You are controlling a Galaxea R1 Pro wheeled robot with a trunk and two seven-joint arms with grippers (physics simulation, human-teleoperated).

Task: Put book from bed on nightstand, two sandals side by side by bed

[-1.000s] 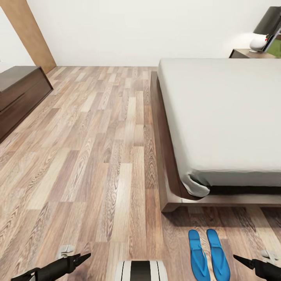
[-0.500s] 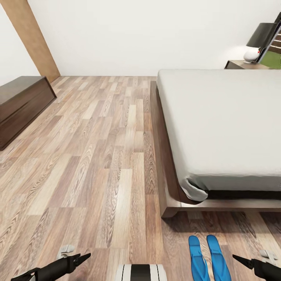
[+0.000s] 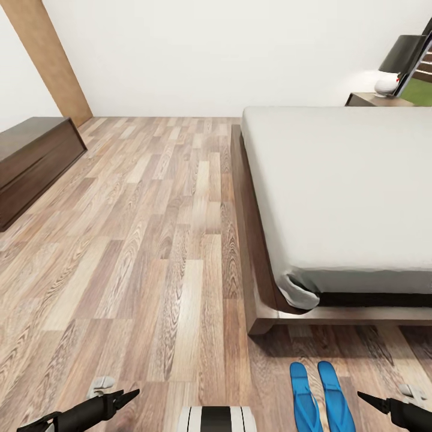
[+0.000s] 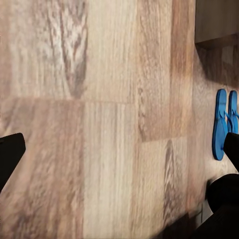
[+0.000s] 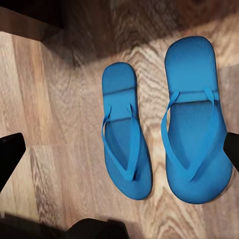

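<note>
A: Sandals — where, and how do they lie?

B: Both on the wood-plank floor [image 3: 150, 228], just off the foot-end corner of the bed [image 3: 336, 198]. Left sandal [image 3: 304, 398] and right sandal [image 3: 335, 397] lie side by side, close but not touching, a thin strip of floor between them. Long axes parallel, both running toward the bed frame, near ends cut off by the lower edge of the head view.

A: Which end faces the bed?

B: From the right wrist view, one sandal [image 5: 124, 132] and the other sandal [image 5: 195, 119] lie flat, straps up, the toe posts toward the ends farthest from the dark frame corner. So toes point away from the bed.

A: Left wrist view?

B: The pair [image 4: 224, 123] sits at the edge of the picture, slim, the two lined up alike, near the frame corner.

A: Grippers?

B: Left gripper [image 3: 125, 396] hangs low over bare floor, holding nothing; how far its fingers are spread I cannot tell. Right gripper [image 3: 369, 400] hangs just beside the sandals, holding nothing; its dark finger tips show at opposite edges of the right wrist view, set wide apart.

A: Anything else?

B: Nightstand [image 3: 378, 99] at the far head corner of the bed, a lamp [image 3: 399, 60] on its tabletop. Long low cabinet [image 3: 33, 159] against the left wall. Mattress top is flat.
</note>
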